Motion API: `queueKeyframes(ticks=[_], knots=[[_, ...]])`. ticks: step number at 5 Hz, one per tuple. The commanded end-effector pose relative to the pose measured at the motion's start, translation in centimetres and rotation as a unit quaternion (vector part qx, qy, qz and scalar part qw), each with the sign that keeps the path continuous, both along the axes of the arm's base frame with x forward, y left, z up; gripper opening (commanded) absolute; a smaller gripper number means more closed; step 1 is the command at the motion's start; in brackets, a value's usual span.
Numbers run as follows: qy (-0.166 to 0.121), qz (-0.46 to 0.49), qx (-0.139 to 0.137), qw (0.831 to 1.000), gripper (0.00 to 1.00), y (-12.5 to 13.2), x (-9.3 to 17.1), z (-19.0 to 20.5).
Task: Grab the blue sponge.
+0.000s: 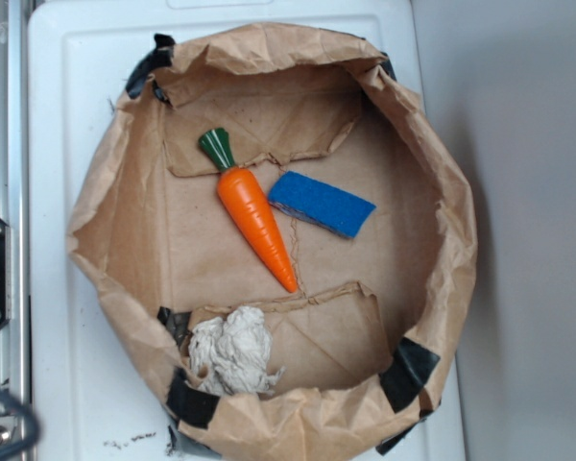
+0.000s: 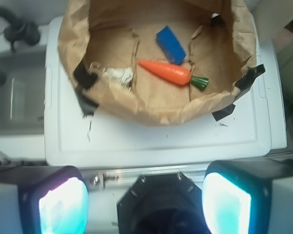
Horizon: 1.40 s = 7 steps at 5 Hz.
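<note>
Blue sponge [image 1: 322,204] lies flat, long axis diagonal, beside carrot [image 1: 254,216]; gripper [image 2: 145,202] spread apart.

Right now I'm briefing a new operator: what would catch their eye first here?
The orange carrot lies diagonally mid-floor in the brown paper-lined basin, with the blue sponge just beside it, toward the right in the exterior view. A crumpled whitish rag sits by the near wall. The gripper is open, well outside the basin.
</note>
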<state>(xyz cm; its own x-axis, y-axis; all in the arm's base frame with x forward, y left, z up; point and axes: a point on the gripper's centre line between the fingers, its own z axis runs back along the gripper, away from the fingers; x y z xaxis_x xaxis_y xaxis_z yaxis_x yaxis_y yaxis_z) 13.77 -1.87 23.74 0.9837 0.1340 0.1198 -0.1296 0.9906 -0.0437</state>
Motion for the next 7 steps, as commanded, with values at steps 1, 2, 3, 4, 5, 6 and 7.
queueKeyframes(ticks=[1,2,3,4,5,6,7], knots=[[-0.028,0.039,-0.003,0.999,1.00,-0.1,8.1,0.6],[-0.039,-0.006,0.012,0.999,1.00,-0.2,10.7,-0.3],[-0.011,-0.127,-0.039,0.991,1.00,0.6,11.4,-1.7],[0.034,-0.224,-0.020,0.974,1.00,2.7,11.6,-4.6],[0.034,-0.224,-0.020,0.974,1.00,2.7,11.6,-4.6],[0.034,-0.224,-0.020,0.974,1.00,2.7,11.6,-4.6],[0.034,-0.224,-0.020,0.974,1.00,2.7,11.6,-4.6]])
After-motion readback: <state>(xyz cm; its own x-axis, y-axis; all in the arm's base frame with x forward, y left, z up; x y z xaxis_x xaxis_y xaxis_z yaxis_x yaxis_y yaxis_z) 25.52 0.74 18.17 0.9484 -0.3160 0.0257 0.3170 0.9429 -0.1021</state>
